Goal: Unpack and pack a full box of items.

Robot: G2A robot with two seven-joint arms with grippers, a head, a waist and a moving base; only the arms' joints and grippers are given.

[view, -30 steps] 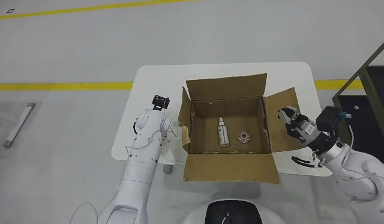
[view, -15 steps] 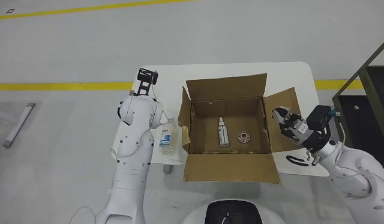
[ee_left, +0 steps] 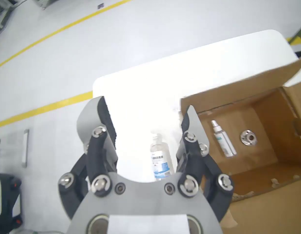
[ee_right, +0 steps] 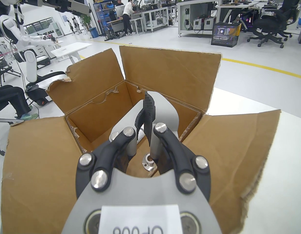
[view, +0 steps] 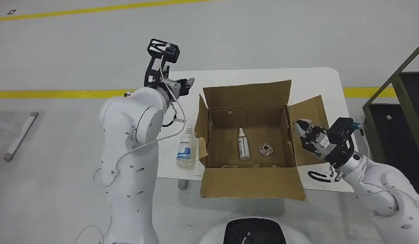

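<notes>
Four flaps of the cardboard box (view: 252, 182) were spread open, the nearest one folded out toward the robot. On the box floor a small spray bottle (view: 243, 144) was laid lengthwise, with a round metal fitting (view: 266, 150) near it on the right; the two were apart, and both were kept away from the walls. The right gripper (ee_right: 151, 101) was held over the right-hand flap at the box's rim, its fingers pressed together with nothing between them. A clear bottle (view: 186, 148) was laid on the table (view: 314, 80) just beside the left flap, close to the table's near edge. A strip of white tabletop was left between the far flap and the table's far edge. The left gripper (ee_left: 145, 116) was held high over the far left corner of the table, its fingers spread wide around nothing. Beyond, a yellow line (view: 65, 93) was marked on the floor.
</notes>
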